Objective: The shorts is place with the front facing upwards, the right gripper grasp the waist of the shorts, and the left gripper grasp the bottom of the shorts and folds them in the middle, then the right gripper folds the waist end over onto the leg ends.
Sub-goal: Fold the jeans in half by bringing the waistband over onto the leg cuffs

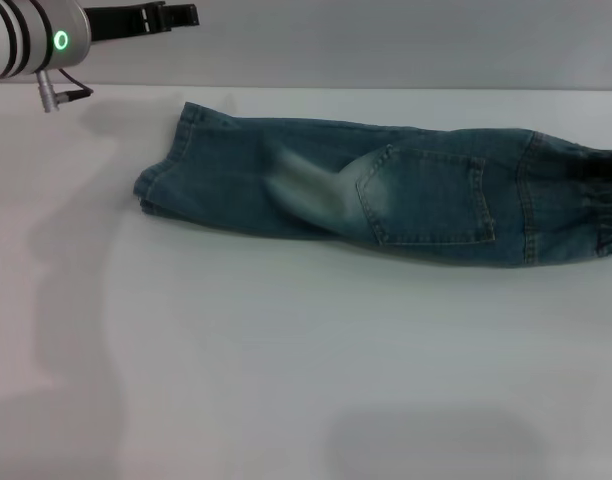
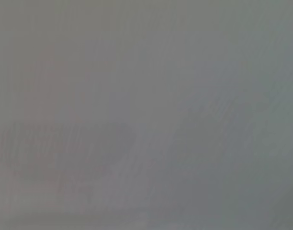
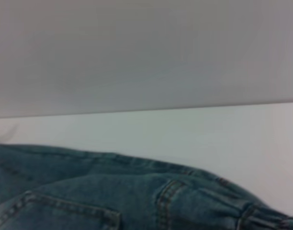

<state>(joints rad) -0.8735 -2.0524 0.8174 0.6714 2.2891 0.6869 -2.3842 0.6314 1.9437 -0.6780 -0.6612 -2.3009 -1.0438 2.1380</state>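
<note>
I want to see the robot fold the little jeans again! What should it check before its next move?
1. Blue denim shorts folded lengthwise on the white table: ok.
2. Stitched leg hems on the robot's left, uncovered: ok.
3. Ruffled elastic waist end on the robot's right: ok.
4. Black left gripper raised, away from the shorts: ok.
5. Right gripper holding the waist: cannot tell.

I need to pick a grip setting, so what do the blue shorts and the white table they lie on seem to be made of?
The blue faded shorts look like denim: woven cotton with tan contrast stitching around a patch pocket, washed pale in the middle, matte. The gathered waist end suggests elastic inside. The white table looks smooth and hard with a slight sheen, perhaps laminate or painted board; that cannot be settled.
</note>
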